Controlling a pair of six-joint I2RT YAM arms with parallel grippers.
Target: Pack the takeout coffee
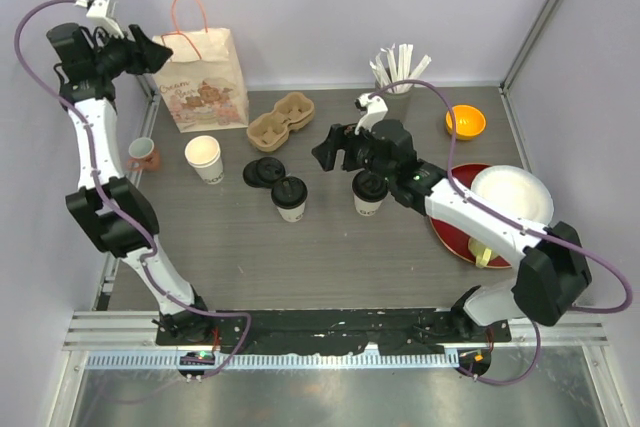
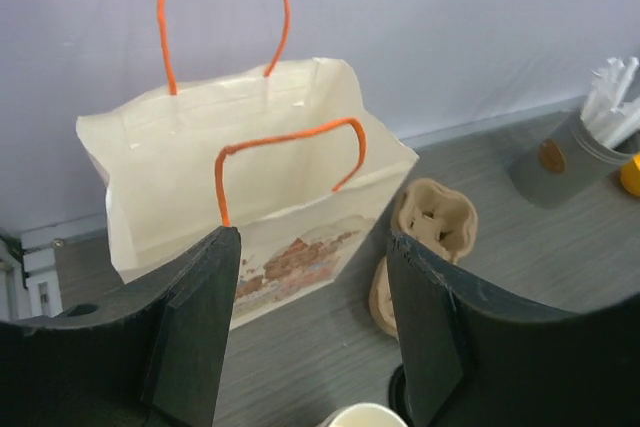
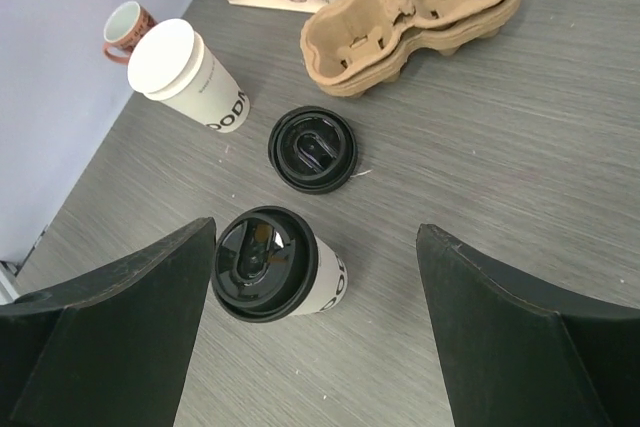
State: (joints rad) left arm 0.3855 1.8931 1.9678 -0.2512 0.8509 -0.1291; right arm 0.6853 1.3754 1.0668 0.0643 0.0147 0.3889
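Starting nearest the bases: grey table (image 1: 330, 257), with a red plate (image 1: 455, 237) at the right and a white dish (image 1: 512, 195) resting on it. Takeout coffee (image 1: 290, 197), a cream cup with its black lid on, stands upright at table centre with nothing gripping it. Second lidded cup (image 1: 368, 192) stands upright to its right, partly under the right arm. Right gripper (image 1: 325, 152) hangs just beyond both, jaws spread wide with nothing between them; in its wrist view the takeout coffee sits below, close to one finger. Loose black lids (image 1: 265, 172) lie just behind the takeout coffee. Stack of nested cups (image 1: 205, 159) is further left, and a pinkish mug (image 1: 143, 154) sits near the left edge. Cardboard carrier (image 1: 282, 119) is behind the lids, and an orange bowl (image 1: 465, 122) sits far right. At the back, a paper bag (image 1: 205, 87) with orange handles stands upright, mouth open, and a grey holder (image 1: 397, 82) of wrapped sticks stands at the back wall. Left gripper (image 1: 158, 50) is raised beside the bag top, jaws apart and empty.
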